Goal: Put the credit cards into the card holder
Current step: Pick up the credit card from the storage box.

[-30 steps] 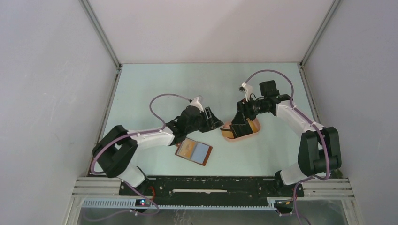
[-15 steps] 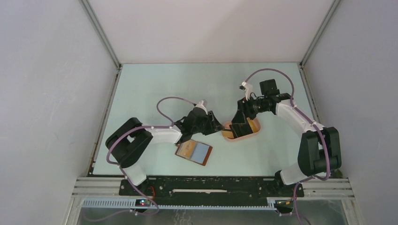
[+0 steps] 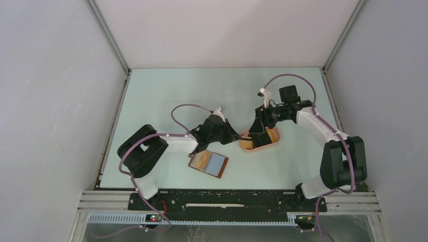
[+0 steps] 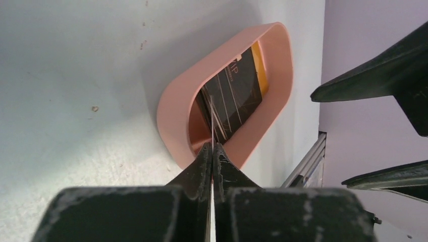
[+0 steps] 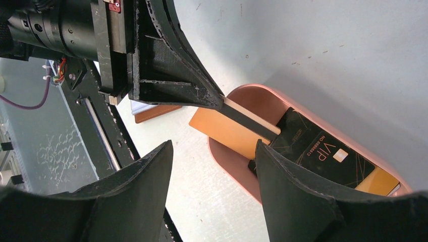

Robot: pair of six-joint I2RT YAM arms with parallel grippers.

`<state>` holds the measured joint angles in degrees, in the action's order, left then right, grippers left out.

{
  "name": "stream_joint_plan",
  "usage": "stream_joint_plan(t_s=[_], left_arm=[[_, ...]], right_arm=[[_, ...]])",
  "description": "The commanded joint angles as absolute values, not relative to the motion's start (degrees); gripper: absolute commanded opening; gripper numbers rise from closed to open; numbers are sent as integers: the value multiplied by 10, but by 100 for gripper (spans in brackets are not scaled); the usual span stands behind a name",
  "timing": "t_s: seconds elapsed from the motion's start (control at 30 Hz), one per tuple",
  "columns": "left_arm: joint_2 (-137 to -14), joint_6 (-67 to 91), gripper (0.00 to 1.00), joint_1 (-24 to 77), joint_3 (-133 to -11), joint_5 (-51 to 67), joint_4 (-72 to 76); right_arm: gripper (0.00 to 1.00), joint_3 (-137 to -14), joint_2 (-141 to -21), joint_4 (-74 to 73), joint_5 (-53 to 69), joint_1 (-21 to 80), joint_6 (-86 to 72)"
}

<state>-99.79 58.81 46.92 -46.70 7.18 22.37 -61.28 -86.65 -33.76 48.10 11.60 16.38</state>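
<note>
A tan-yellow credit card point(image 5: 229, 132) with a black stripe sticks out over the rim of the pink oval tray point(image 5: 229, 166). My left gripper point(image 4: 212, 151) is shut on its edge, and the card shows edge-on as a thin line point(image 4: 215, 118) in the left wrist view. A black VIP card point(image 5: 323, 151) lies in the tray on another yellow card point(image 5: 384, 181). My right gripper point(image 5: 213, 146) stands open over the tray's end, both fingers in the air above it. The card holder point(image 3: 209, 163) lies open on the table, nearer than the tray.
The two grippers point(image 3: 236, 137) point(image 3: 257, 135) meet closely at the tray point(image 3: 262, 146). The black base rail point(image 3: 227, 199) runs along the near edge. Walls stand close on the left, right and back.
My left gripper has moved right to the tray's edge and shut on the tan-yellow card. The right gripper has hardly moved and stays open.
</note>
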Motion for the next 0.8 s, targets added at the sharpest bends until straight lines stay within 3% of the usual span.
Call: stream_joint_plan(t_s=[0.0,0.37,0.77], left_arm=[[-989,589,0,473,-486,88,258],[-897,526,0,473,-402,101,357],[-695,423,0,473,-146,81,605]], right_arm=[[69,-634,-868,-344,491,112,171],[69,-634,-823,-383,553,94,254],[75,-633,-787,-432,658,111,307]])
